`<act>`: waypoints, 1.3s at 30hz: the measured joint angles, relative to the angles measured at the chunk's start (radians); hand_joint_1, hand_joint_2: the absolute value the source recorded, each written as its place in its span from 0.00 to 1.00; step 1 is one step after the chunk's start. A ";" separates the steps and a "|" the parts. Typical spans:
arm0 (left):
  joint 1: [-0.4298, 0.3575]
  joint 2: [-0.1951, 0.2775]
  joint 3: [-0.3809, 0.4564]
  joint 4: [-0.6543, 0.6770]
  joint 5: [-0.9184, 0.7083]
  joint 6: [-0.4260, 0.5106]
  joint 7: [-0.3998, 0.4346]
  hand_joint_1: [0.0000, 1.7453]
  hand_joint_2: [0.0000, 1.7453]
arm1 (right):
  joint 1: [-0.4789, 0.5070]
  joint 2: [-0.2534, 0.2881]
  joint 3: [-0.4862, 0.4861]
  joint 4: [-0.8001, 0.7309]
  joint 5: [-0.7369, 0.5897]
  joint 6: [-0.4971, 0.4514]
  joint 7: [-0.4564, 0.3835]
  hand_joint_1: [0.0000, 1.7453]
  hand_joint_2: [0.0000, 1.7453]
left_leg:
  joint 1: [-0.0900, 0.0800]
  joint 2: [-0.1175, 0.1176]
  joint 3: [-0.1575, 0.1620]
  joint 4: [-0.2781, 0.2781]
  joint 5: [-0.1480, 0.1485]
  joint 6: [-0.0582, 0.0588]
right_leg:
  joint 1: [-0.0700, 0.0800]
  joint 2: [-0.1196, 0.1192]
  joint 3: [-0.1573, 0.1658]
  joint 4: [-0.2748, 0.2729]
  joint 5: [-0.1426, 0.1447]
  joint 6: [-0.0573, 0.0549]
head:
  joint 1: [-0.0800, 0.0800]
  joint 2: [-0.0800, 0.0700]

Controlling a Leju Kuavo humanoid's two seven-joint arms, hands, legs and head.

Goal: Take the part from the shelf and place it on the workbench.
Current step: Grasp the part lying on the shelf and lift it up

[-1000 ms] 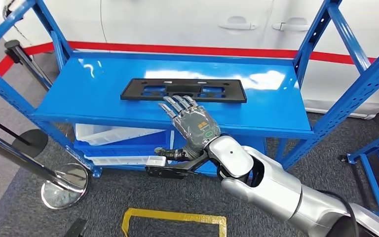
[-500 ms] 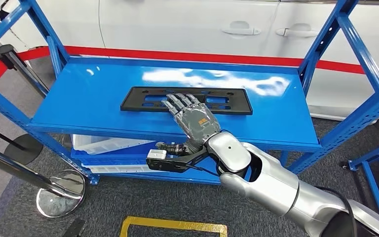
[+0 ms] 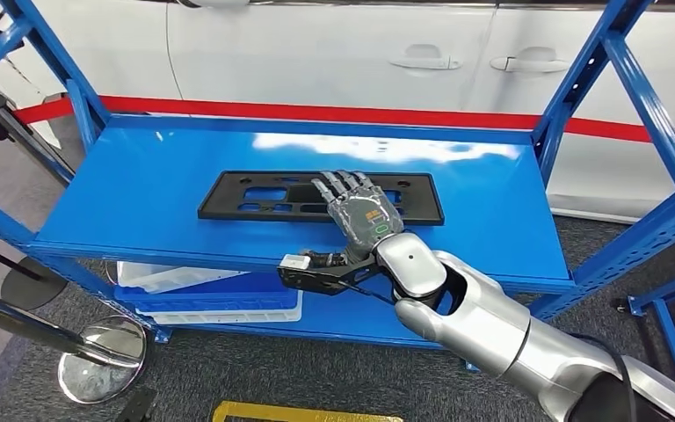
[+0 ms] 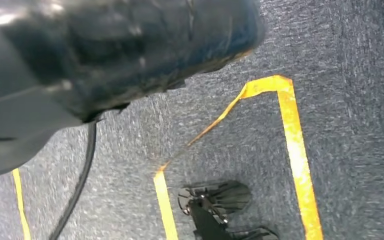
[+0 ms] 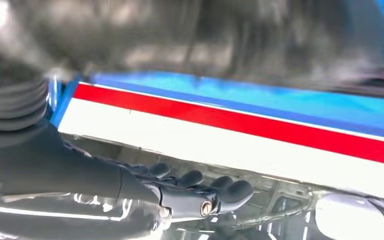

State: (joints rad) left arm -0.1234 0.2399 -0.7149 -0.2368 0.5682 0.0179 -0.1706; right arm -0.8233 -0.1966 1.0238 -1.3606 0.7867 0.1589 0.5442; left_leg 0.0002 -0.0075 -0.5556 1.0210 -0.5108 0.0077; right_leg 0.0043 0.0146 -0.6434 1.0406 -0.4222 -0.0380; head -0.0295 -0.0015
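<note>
A silver right arm (image 3: 492, 330) reaches up from the lower foreground toward a blue shelf (image 3: 132, 202), its right hand (image 3: 362, 214) stretched flat, fingers (image 3: 341, 184) extended and slightly apart over the near edge of the part (image 3: 255, 196), a long black slotted plate lying flat on the shelf top. The fingertips rest on or just above the plate's middle section; nothing is gripped, and the thumb juts out below the shelf's front lip. On the lower tier sit white trays (image 3: 202, 303), and beyond the shelf a white car (image 3: 316, 53) stands behind a red stripe (image 3: 334, 112). The left hand hangs toward grey carpet marked with yellow tape (image 4: 295, 145); whether its fingers are open or closed cannot be told. The risk from here looks plain: the plate is thin and flush with the slick surface, so closing fingers may slide it away rather than get under its edge.
</note>
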 joint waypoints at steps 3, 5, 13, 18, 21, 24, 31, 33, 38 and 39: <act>-0.002 0.000 0.000 0.000 0.000 0.000 0.000 0.00 0.00 | -0.001 0.004 0.000 0.028 -0.002 0.003 -0.001 0.00 0.00 | 0.003 0.002 -0.078 0.149 -0.056 -0.014 | -0.003 -0.003 0.019 -0.004 -0.012 -0.014 | -0.003 0.000; 0.000 -0.002 0.000 0.000 0.000 -0.001 0.001 0.00 0.00 | 0.002 0.006 0.000 0.050 -0.004 0.009 0.000 0.00 0.00 | 0.003 0.002 -0.160 0.268 -0.080 -0.019 | -0.001 -0.004 0.029 -0.004 -0.021 -0.017 | -0.003 0.000; 0.000 -0.003 0.000 0.000 0.000 0.000 0.002 0.00 0.00 | 0.003 0.007 0.000 0.104 -0.005 0.017 0.003 0.00 1.00 | -0.011 0.000 -0.084 -0.001 0.093 0.010 | 0.005 0.001 0.069 -0.008 -0.057 0.000 | 0.000 0.000; 0.001 -0.004 0.000 0.000 0.001 0.012 0.008 0.00 0.00 | 0.005 0.007 -0.001 0.122 -0.016 0.016 0.004 0.00 1.00 | -0.001 0.003 -0.051 -0.032 0.090 0.030 | 0.002 -0.003 0.017 0.112 -0.126 0.021 | 0.002 0.000; -0.001 -0.005 0.000 0.000 0.001 0.024 0.018 0.00 0.00 | 0.018 0.007 -0.001 0.136 -0.023 0.016 0.006 0.00 1.00 | -0.001 0.003 -0.048 -0.027 0.081 0.036 | -0.004 -0.004 -0.085 0.272 -0.169 0.029 | 0.002 0.000; 0.001 -0.008 0.000 0.000 0.001 0.026 0.020 0.00 0.00 | 0.023 0.007 -0.001 0.145 -0.027 0.016 0.004 0.00 1.00 | 0.002 0.001 -0.043 -0.010 0.063 0.030 | -0.011 -0.005 -0.052 0.153 -0.072 0.032 | 0.002 0.000; -0.001 -0.010 0.000 0.000 0.000 0.023 0.024 0.00 0.00 | 0.027 0.013 -0.001 0.172 -0.039 0.030 -0.011 0.00 1.00 | 0.003 0.000 -0.043 0.006 0.043 0.014 | -0.003 0.000 0.012 0.017 -0.025 0.019 | 0.006 0.000; -0.002 -0.010 0.000 0.000 0.000 0.023 0.025 0.00 0.00 | 0.028 0.017 -0.001 0.179 -0.037 0.029 -0.014 0.00 1.00 | 0.003 0.000 -0.039 0.001 0.043 0.018 | -0.003 0.001 0.014 0.017 -0.027 0.015 | 0.005 0.000; -0.001 -0.010 0.000 0.000 0.000 0.023 0.026 0.00 0.00 | 0.030 0.025 -0.001 0.196 -0.037 0.032 -0.024 0.00 1.00 | 0.003 0.000 -0.030 -0.009 0.044 0.017 | -0.001 0.000 0.018 0.017 -0.030 0.005 | 0.006 0.000; -0.001 -0.010 0.000 0.000 0.000 0.024 0.027 0.00 0.00 | 0.030 0.026 -0.001 0.199 -0.039 0.036 -0.025 0.00 1.00 | 0.003 0.000 -0.030 -0.009 0.045 0.017 | -0.001 0.000 0.018 0.017 -0.030 0.004 | 0.006 0.000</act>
State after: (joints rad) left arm -0.1249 0.2294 -0.7153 -0.2368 0.5685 0.0419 -0.1440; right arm -0.7930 -0.1705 1.0227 -1.1621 0.7481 0.1951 0.5187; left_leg 0.0030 -0.0071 -0.5853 1.0116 -0.4661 0.0244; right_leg 0.0033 0.0151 -0.6255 1.0575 -0.4524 -0.0344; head -0.0239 -0.0015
